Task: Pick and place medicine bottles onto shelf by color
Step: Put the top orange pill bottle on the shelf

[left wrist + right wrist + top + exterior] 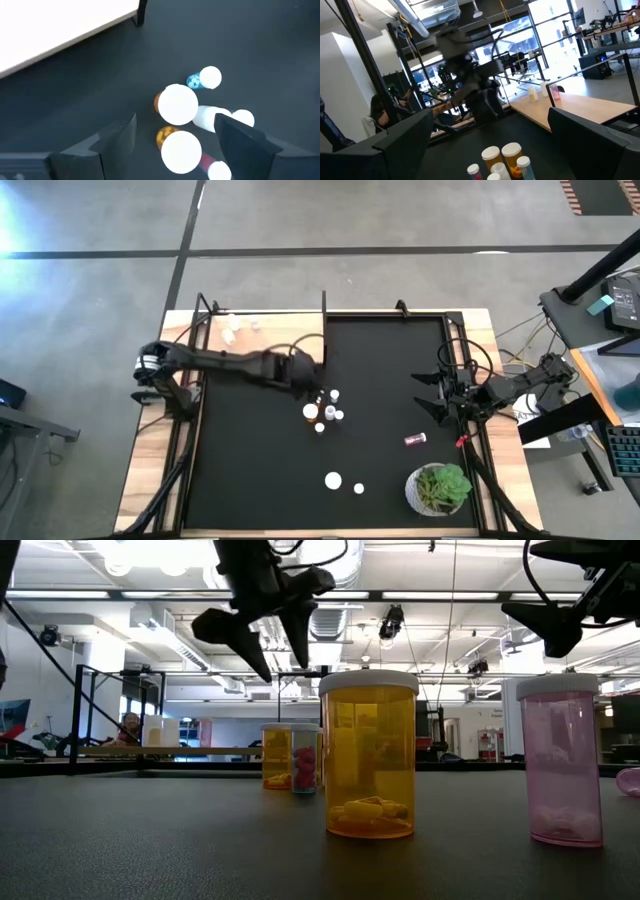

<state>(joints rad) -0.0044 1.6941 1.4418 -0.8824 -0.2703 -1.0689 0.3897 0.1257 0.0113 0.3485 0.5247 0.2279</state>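
Observation:
A cluster of several small medicine bottles [326, 409] stands upright on the black mat near the middle; from above I see mostly white caps, with orange bodies [177, 103] and one blue one [195, 81]. My left gripper [316, 384] hangs open just above the cluster's far-left side, touching nothing; its fingers [175, 120] stand apart over two orange bottles. A dark red bottle [415, 439] lies on its side toward the right. Two more white-capped bottles [333, 479] stand nearer the front. My right gripper [428, 396] is open and empty at the mat's right side. The light-wood shelf [265, 335] sits at the far left.
A green plant in a white pot [440, 488] stands at the near right corner. A few pale bottles [238, 328] stand on the shelf board. Thin black posts [324, 310] rise at the shelf's edge. In the low view an orange bottle [368, 755] and a pink one [563, 760] stand close to the camera.

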